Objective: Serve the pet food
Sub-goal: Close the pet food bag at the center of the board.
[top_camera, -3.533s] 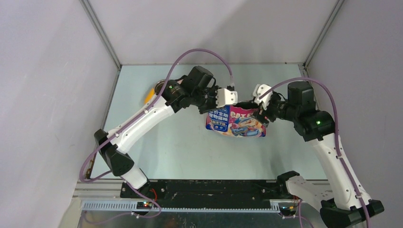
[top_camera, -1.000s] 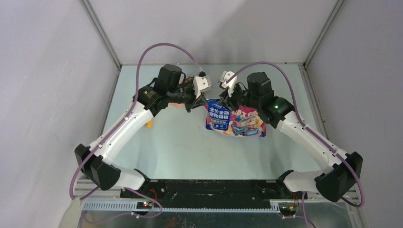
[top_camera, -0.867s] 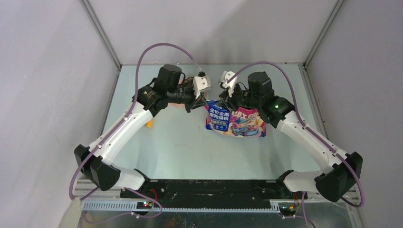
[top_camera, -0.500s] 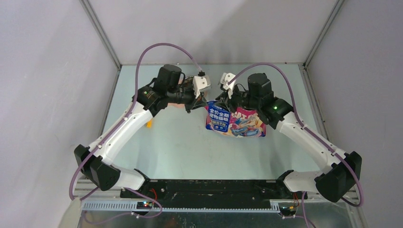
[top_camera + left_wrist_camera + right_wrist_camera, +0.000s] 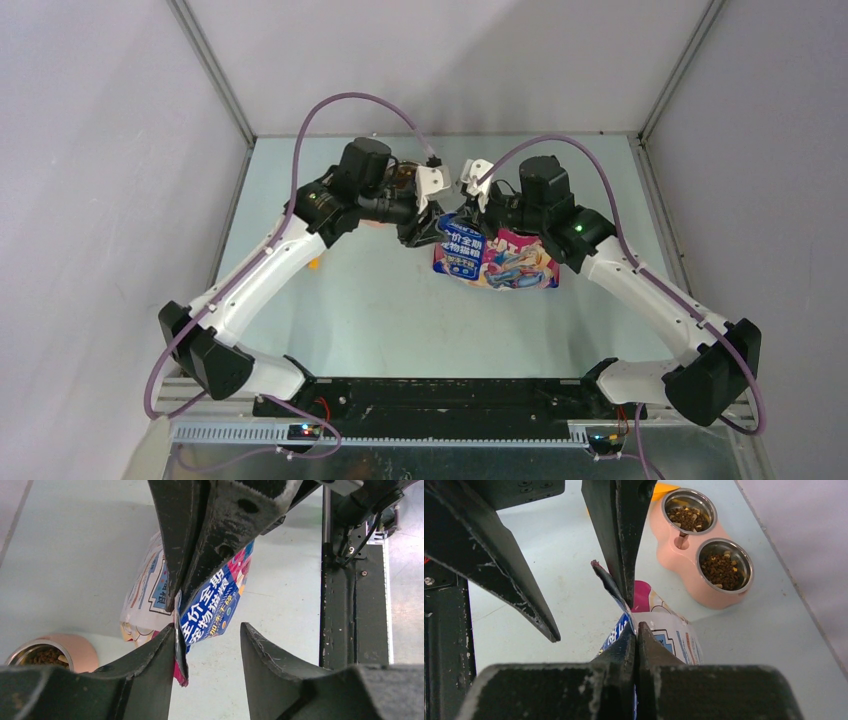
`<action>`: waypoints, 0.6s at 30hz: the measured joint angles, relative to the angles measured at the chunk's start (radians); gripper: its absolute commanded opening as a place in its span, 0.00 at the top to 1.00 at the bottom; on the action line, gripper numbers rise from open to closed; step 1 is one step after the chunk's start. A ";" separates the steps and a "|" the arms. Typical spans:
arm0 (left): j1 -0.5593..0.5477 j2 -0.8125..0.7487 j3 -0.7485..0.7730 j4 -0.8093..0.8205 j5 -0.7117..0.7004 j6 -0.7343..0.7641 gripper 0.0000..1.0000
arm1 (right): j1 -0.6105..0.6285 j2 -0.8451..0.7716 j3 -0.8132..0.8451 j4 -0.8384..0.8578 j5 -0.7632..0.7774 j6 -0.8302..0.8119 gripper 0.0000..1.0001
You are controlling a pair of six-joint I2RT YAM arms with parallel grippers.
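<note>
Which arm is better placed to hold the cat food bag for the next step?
Right. The right gripper is shut on the cat food bag's edge; the left gripper stands open around that edge, not pinching it.

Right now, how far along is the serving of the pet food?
Looks done: the pink feeder holds kibble in both bowls. In hand: the right end effector is shut on the cat food bag's top edge; the left end effector stands open around that edge. Left: probably only to close or put down the bag.
</note>
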 measured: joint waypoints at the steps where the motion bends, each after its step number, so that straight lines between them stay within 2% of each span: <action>1: -0.005 0.003 0.002 0.000 -0.004 0.003 0.49 | 0.000 -0.001 -0.002 0.000 0.003 0.000 1.00; 8: -0.037 0.044 0.034 0.016 -0.050 0.010 0.54 | -0.004 -0.018 -0.007 -0.010 0.007 0.015 1.00; 14: -0.055 0.049 0.038 0.034 -0.082 0.008 0.48 | -0.009 -0.043 -0.024 -0.013 0.007 0.029 0.99; 16: -0.060 0.049 0.037 0.033 -0.084 0.012 0.43 | -0.011 -0.055 -0.035 -0.010 0.006 0.029 0.86; 17: -0.062 0.049 0.036 0.033 -0.084 0.018 0.39 | -0.013 -0.059 -0.039 -0.010 0.003 0.029 0.76; 18: -0.063 0.048 0.035 0.030 -0.084 0.023 0.38 | -0.015 -0.060 -0.040 -0.009 0.001 0.030 0.72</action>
